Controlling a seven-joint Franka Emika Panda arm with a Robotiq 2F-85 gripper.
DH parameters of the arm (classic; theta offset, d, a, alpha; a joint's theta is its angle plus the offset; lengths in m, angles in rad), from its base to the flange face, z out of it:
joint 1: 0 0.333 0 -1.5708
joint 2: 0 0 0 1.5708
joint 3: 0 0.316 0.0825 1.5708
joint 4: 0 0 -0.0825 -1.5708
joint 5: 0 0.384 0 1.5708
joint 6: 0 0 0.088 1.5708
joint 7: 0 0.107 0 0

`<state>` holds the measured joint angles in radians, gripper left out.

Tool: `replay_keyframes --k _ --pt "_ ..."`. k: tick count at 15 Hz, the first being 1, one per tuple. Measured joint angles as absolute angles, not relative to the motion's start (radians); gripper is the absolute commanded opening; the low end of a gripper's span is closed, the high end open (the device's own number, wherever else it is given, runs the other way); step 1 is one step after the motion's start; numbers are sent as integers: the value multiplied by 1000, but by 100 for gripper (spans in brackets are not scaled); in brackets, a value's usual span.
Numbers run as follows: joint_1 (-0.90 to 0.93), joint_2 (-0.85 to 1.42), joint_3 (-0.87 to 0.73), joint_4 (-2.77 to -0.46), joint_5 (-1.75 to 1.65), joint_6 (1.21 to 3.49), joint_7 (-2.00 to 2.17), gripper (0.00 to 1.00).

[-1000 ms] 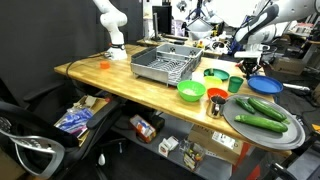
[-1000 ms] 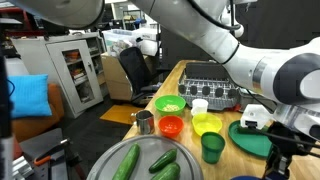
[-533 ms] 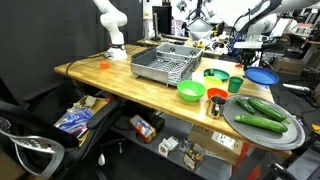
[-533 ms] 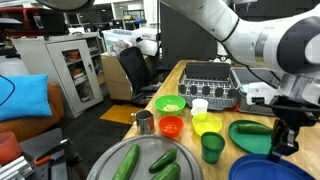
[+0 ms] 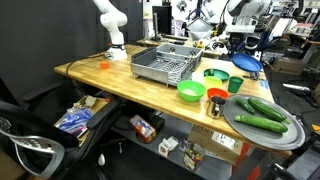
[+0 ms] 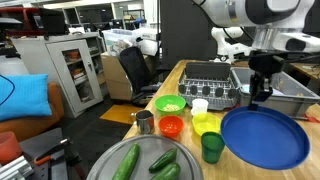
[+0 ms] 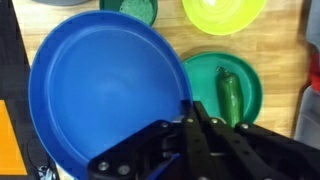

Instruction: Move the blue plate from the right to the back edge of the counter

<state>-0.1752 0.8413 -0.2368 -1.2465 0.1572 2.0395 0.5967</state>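
The blue plate (image 5: 248, 63) hangs tilted in the air over the far right part of the counter (image 5: 100, 76). My gripper (image 5: 243, 48) is shut on its rim. In an exterior view the plate (image 6: 263, 140) fills the lower right, with the gripper (image 6: 259, 98) on its upper edge. In the wrist view the shut fingers (image 7: 193, 110) pinch the rim of the plate (image 7: 100, 90), with the wooden counter (image 7: 288, 40) below.
A grey dish rack (image 5: 165, 65) stands mid-counter. Near the plate are a green bowl (image 5: 191, 91), an orange bowl (image 6: 171, 126), a yellow bowl (image 6: 207, 124), a green cup (image 6: 211, 147), a green plate holding a cucumber (image 7: 225, 90) and a grey tray of cucumbers (image 5: 262, 118).
The gripper has lifted the blue plate off the counter's right end and carried it up and toward the back; the plate now tilts in the air.
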Motion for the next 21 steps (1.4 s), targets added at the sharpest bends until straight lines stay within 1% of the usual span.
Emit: replay_keyframes --k 9,10,20,21 --pt "-6 634 -151 -1416 79 2052 501 1" --pt "6 622 -140 -1433 75 2049 486 5" --pt "12 595 -121 -1473 75 2043 435 5" --pt "12 595 -121 -1473 75 2043 435 1"
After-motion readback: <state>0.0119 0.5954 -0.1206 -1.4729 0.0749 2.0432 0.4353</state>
